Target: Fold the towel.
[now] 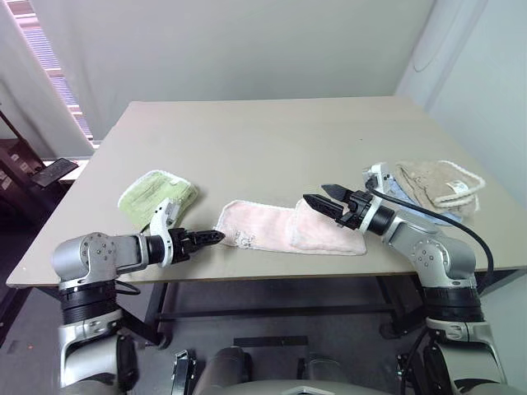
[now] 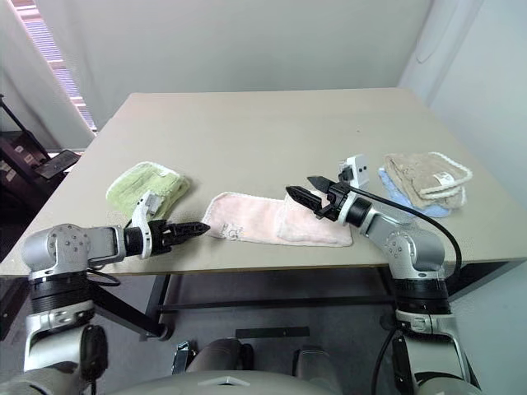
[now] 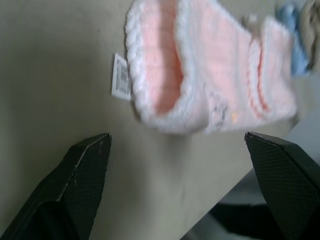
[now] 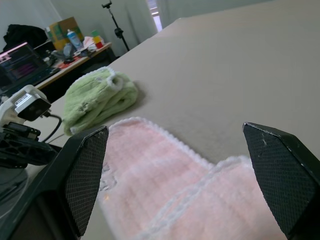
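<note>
Soft, even daylight from a window (image 1: 37,49) at far left; faint shadows on the desk (image 1: 272,140); the left wrist view is blurred

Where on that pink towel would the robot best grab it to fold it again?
Probably the short end of the pink towel by the white tag, coming in from the robot's left. That edge lies free on the table with the open left end effector already facing it. The other end is already doubled over under the right end effector.

Lab or office workroom; bare beige table (image 1: 272,140) against plain white walls; side desk (image 4: 75,57) cluttered with laptop (image 4: 20,62), bottles, cardboard box; tripod stand (image 4: 114,22) behind; window blinds (image 1: 49,66).
</note>
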`<action>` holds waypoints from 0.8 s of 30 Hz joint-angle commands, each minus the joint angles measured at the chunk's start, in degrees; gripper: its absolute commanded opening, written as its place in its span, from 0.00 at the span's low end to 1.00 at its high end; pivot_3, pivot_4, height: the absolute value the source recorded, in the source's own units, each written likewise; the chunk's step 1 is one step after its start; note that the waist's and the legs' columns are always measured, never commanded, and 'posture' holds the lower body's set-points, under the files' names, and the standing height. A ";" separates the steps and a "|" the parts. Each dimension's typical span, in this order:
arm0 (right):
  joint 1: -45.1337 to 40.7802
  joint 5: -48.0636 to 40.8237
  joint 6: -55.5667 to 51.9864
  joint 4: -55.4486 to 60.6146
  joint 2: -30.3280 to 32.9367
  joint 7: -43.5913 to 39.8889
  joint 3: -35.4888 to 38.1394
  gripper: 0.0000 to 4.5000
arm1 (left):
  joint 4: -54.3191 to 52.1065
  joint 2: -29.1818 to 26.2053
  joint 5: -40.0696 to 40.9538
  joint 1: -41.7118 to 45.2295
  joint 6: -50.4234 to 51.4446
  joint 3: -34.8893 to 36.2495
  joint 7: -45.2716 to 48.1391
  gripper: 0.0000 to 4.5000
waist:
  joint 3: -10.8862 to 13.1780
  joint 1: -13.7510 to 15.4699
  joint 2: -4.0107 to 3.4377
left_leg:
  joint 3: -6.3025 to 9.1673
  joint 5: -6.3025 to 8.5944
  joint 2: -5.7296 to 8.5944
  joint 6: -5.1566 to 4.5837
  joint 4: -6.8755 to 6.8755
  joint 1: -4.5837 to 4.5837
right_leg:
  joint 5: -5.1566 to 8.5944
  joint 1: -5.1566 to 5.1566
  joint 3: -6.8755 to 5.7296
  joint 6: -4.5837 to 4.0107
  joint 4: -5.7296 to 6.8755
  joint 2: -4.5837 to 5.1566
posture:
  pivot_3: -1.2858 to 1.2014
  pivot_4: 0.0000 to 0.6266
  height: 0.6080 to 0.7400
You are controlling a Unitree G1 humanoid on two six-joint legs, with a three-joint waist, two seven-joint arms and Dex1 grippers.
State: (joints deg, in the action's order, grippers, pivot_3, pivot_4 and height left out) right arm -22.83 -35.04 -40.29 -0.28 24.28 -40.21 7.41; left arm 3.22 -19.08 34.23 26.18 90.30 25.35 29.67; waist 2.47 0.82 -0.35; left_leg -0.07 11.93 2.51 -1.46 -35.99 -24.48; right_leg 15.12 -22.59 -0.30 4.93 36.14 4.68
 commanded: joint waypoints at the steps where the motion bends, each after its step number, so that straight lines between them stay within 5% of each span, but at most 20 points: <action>1: -1.66 0.15 1.97 0.47 -0.34 0.35 0.92 1.00 | 1.57 4.52 0.01 2.07 2.20 3.75 -4.88 1.00 | -0.01 0.01 0.01 | 0.00 0.00 0.00 0.00 0.00 0.00 | -0.01 0.02 -0.01 0.01 0.00 0.00 | 0.52 0.00 0.97; 15: -1.57 1.79 3.25 -0.59 -0.19 2.75 1.74 1.00 | 6.41 10.10 7.67 4.97 2.20 8.16 -13.50 1.00 | -0.06 0.01 -0.03 | 0.00 0.00 0.03 0.00 -0.03 0.04 | -0.06 0.09 -0.03 0.00 -0.02 0.03 | 0.52 0.00 0.97; 24: -1.49 2.72 4.57 -1.71 -0.22 3.55 2.25 1.00 | 7.81 8.33 11.19 5.02 2.20 7.91 -16.06 0.30 | -0.04 -0.32 -0.01 | 0.00 0.00 0.04 0.01 0.10 -0.01 | -0.06 -0.06 -0.01 0.00 -0.03 0.01 | 0.52 0.00 0.97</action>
State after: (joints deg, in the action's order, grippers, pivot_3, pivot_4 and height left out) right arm -22.91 -32.22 -37.01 -2.06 23.98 -36.91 8.37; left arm 11.17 -10.21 44.09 30.04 92.19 32.86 13.99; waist 2.43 0.50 -0.36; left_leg -0.07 11.93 2.55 -1.45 -35.87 -24.50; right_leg 15.06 -22.66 -0.30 4.93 36.10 4.68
